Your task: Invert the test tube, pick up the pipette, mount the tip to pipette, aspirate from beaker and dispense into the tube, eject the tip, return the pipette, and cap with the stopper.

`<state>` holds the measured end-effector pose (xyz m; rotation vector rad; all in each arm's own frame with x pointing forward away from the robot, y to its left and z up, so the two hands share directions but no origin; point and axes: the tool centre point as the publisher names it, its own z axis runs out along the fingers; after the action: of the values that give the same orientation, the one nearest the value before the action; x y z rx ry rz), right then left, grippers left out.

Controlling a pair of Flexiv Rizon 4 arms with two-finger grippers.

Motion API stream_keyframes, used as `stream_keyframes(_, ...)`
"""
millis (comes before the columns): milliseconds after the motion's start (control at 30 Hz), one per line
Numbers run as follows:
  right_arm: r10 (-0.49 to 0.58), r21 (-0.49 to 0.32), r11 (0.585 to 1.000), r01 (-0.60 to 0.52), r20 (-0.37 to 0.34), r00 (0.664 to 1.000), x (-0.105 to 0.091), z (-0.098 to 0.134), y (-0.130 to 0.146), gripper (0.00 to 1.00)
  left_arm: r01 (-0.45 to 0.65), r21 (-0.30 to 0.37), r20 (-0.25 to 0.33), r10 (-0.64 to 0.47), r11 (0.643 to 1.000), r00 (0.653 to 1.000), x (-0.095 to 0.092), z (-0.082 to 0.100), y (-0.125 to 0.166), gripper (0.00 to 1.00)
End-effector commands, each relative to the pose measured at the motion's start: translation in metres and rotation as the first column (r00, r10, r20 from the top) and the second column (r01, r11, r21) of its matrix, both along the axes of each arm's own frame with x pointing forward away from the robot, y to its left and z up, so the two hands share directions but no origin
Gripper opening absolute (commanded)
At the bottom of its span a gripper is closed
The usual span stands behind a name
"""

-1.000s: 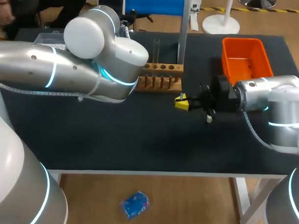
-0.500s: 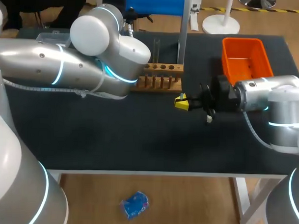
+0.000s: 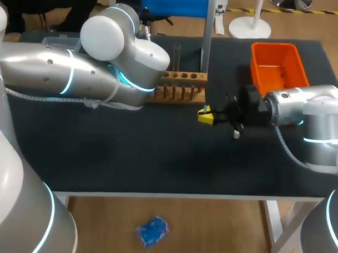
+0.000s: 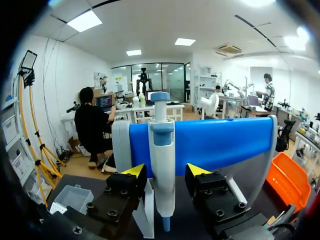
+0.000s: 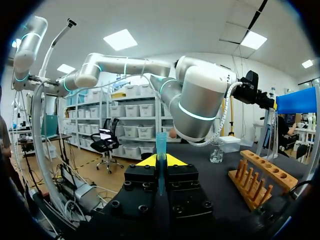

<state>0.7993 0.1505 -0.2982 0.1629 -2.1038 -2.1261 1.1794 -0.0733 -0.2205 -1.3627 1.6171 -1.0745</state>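
A white and blue pipette (image 4: 162, 165) hangs on the blue-topped stand (image 4: 220, 142). My left gripper (image 4: 165, 174) straddles its body, open, with a thin gap still showing at one finger. In the head view my left arm hides the pipette and part of that gripper. Over the table's middle my right gripper (image 3: 205, 115) is shut on a slim blue tube (image 5: 161, 150) that stands up between its yellow tips (image 5: 161, 161). The wooden tube rack (image 3: 181, 87) stands behind it, with a clear tube (image 3: 177, 54) upright at its back. A small glass beaker (image 5: 216, 155) sits past the rack.
An orange bin (image 3: 277, 66) is at the back right. A clear plastic box (image 4: 72, 197) lies at the back left, near the beaker. The stand's white post (image 3: 206, 33) rises just behind the rack. My left arm's elbow (image 3: 104, 74) spans the table's left half.
My left arm has shifted slightly to the right, toward the stand. The right arm and its tube have kept still.
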Motion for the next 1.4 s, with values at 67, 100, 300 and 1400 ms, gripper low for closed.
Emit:
stream_keyframes(67,0.000,-0.002,1.000,0.000,0.000,1.000,0.000,0.001,0.000,0.00,-0.004,-0.005,-0.006,0.003,1.000,1.000,0.002,-0.005,-0.001,0.50)
stream_keyframes(100,0.000,-0.002,1.000,0.000,0.000,1.000,0.000,0.001,0.000,0.00,-0.004,-0.005,-0.006,0.004,1.000,1.000,0.003,-0.005,-0.001,0.50)
stream_keyframes(300,0.000,-0.002,1.000,0.000,0.000,1.000,0.000,0.001,0.000,0.00,-0.007,-0.010,-0.005,0.007,1.000,1.000,0.004,-0.005,0.000,0.49)
stream_keyframes(1400,0.000,-0.002,1.000,0.000,0.000,1.000,0.000,0.001,0.000,0.00,-0.016,-0.016,-0.015,0.015,1.000,1.000,0.013,-0.011,0.000,0.33)
